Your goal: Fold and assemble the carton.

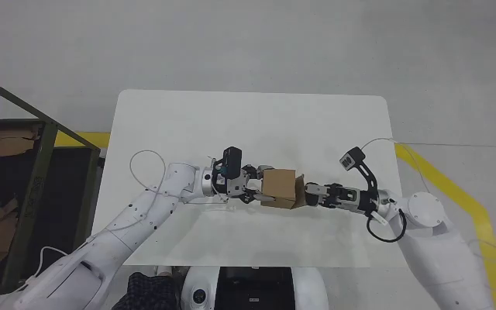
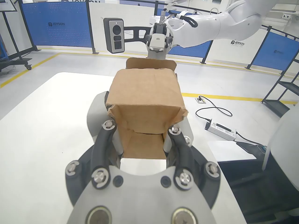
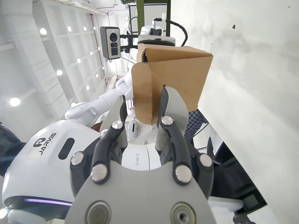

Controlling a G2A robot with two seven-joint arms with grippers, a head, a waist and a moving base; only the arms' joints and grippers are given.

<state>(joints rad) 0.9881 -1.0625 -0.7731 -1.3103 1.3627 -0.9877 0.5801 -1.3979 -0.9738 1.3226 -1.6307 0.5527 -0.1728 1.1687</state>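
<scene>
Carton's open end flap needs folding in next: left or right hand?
Right, probably. The right hand is open and straddles the loose flap, so it can push it in. The left hand grips the carton at its opposite end and looks better used as the brace.

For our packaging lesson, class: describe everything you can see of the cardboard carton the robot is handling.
The carton is a small brown corrugated-cardboard box, partly assembled, its body already squared up. It sits between the two arms over the white table; it does not touch the tabletop. The left gripper clamps one end, where ragged-edged flaps are folded inward with a crack between them. At the opposite end a round-cornered flap stands partly open at the right gripper.
</scene>
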